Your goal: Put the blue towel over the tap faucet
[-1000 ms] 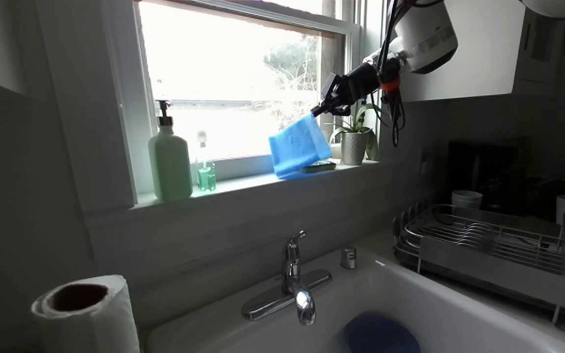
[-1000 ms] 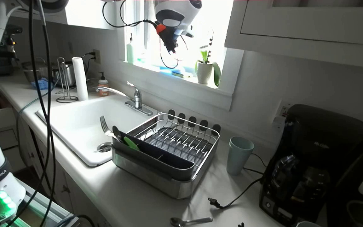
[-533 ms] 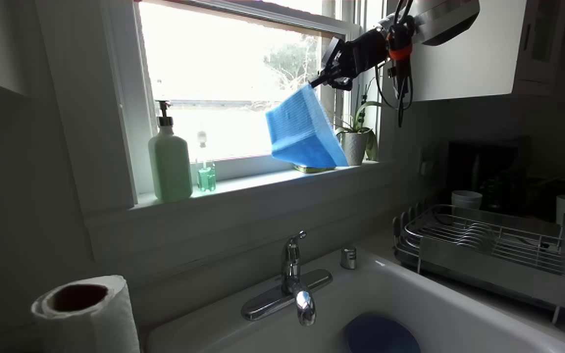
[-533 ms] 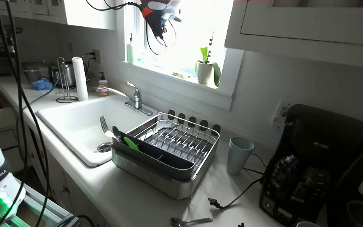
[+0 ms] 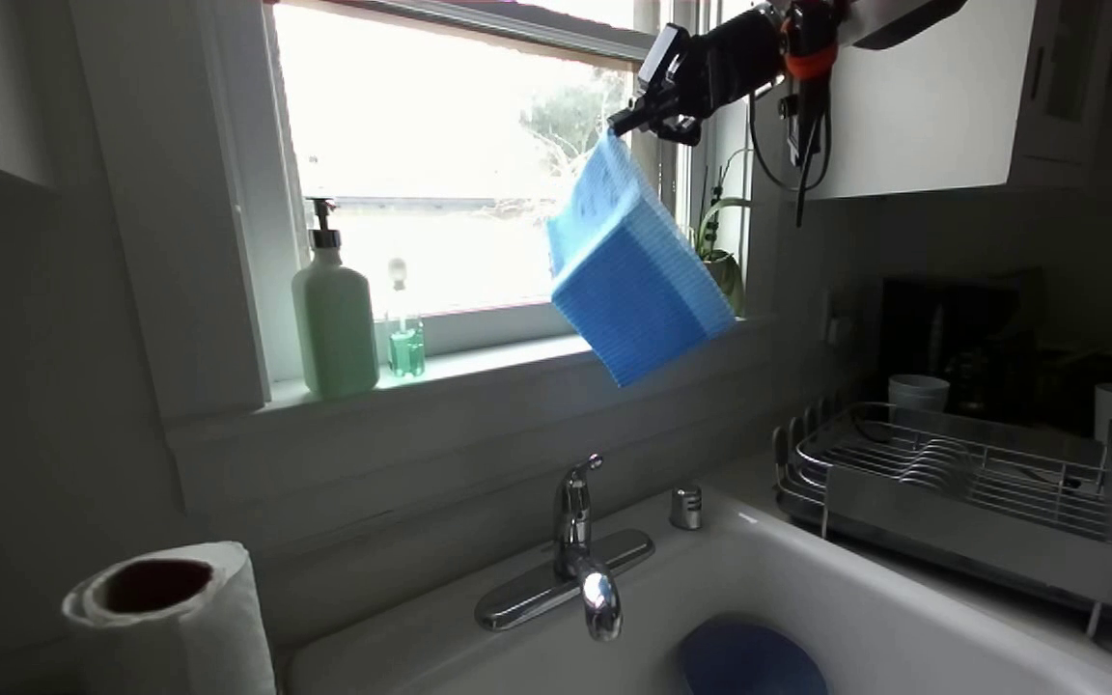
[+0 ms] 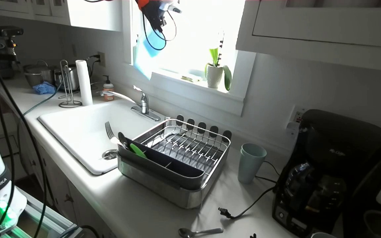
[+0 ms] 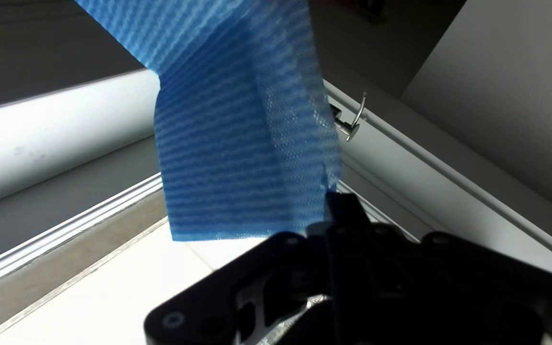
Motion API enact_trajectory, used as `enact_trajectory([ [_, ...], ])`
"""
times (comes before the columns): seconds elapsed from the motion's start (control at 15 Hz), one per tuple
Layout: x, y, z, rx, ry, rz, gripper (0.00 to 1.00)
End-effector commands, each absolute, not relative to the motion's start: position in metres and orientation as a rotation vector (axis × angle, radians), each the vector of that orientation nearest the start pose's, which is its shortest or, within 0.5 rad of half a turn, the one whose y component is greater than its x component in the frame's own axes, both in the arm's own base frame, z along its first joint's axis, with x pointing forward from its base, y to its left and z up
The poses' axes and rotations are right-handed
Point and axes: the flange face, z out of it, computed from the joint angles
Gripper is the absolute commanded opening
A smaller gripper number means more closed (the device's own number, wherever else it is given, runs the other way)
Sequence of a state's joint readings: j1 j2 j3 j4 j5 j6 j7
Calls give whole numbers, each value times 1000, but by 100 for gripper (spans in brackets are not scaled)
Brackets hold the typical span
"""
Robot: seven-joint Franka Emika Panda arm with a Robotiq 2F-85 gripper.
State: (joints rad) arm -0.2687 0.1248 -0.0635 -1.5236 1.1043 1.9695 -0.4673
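gripper [image 5: 617, 127] clamped on blue towel [image 5: 638, 280] by an upper corner | towel hangs before window [image 5: 450, 145]; faucet [image 5: 573, 526] ~6 o'clock of it in an exterior view | likely carry phase: lower slowly, limit swing, centre towel across spout [image 5: 600, 600], release last

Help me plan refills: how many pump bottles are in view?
2: a pale green pump bottle on the windowsill, and a partly orange pump bottle by the sink. Others may be hidden.
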Motion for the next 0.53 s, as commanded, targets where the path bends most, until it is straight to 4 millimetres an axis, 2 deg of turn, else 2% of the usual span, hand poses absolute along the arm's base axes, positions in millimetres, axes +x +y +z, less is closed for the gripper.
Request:
enact_trajectory([
  [0.0, 616, -150, 650, -2135, 166, -810, 1],
  [0.47, 616, -151, 647, -2138, 163, -810, 1],
])
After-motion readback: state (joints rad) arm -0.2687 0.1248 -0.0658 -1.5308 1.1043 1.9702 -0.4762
